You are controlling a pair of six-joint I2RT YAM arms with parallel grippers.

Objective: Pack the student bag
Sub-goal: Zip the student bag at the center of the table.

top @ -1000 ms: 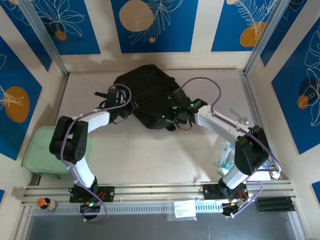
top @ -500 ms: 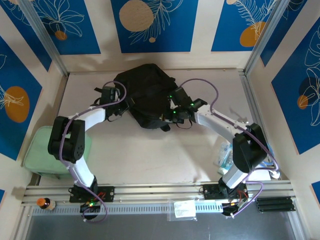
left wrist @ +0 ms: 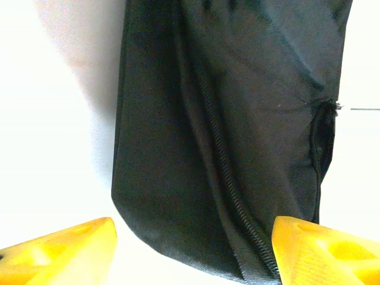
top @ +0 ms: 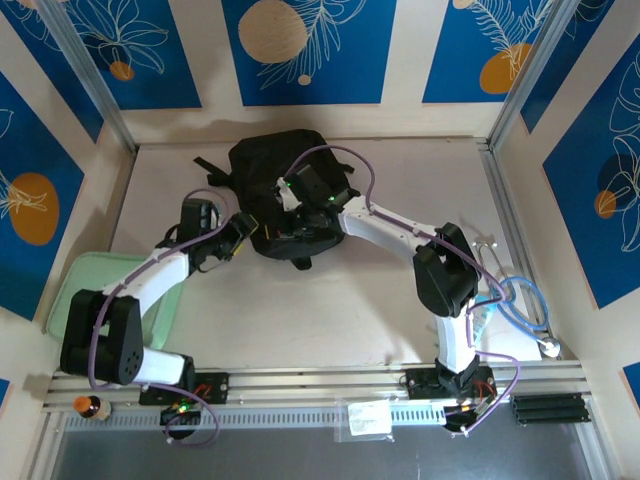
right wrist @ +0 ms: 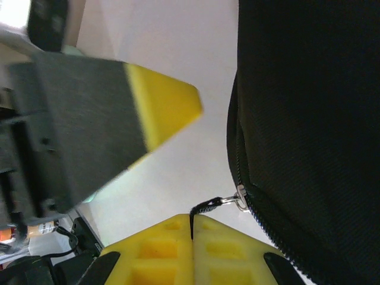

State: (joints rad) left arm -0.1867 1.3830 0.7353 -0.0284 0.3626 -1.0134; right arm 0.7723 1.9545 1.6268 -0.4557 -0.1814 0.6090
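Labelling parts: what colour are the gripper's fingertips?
Yellow fingertips, clearest in the left wrist view, beside the black fabric backpack.
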